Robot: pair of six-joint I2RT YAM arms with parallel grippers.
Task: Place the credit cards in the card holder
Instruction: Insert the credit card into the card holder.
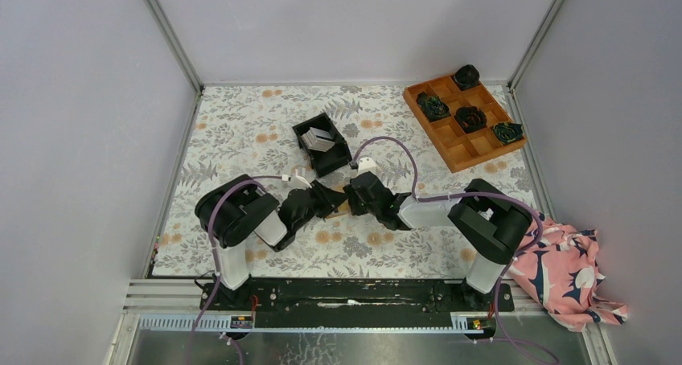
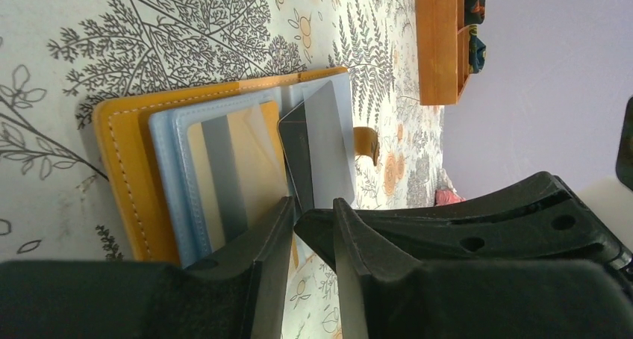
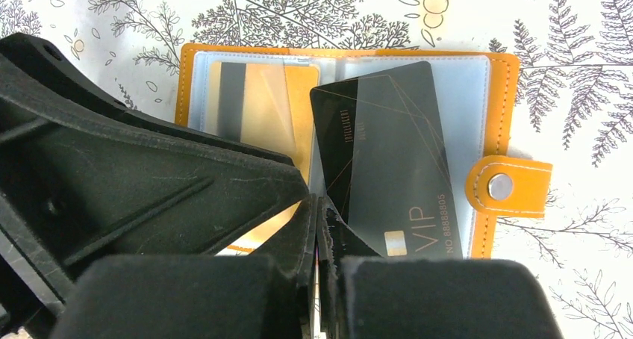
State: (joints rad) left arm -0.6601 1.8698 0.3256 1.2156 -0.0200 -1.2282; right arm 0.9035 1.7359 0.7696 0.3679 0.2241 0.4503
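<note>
The right fingers point(image 3: 303, 242) are pressed shut, pinching, as far as I can judge, the near-left edge of a dark VIP card point(image 3: 388, 152). That card lies askew in the right pocket of the open card holder point(image 3: 501, 92) and is mostly slid in. The left fingers point(image 2: 272, 272) are partly parted over the holder's other half, and I cannot see that they grip anything. One tan card point(image 3: 265, 100) sits pocketed. More credit cards point(image 1: 318, 137) wait in the black bin point(image 1: 334, 162), farther back. Both arms fold inward, wrists low, meeting mid-desk point(image 1: 241, 124).
</note>
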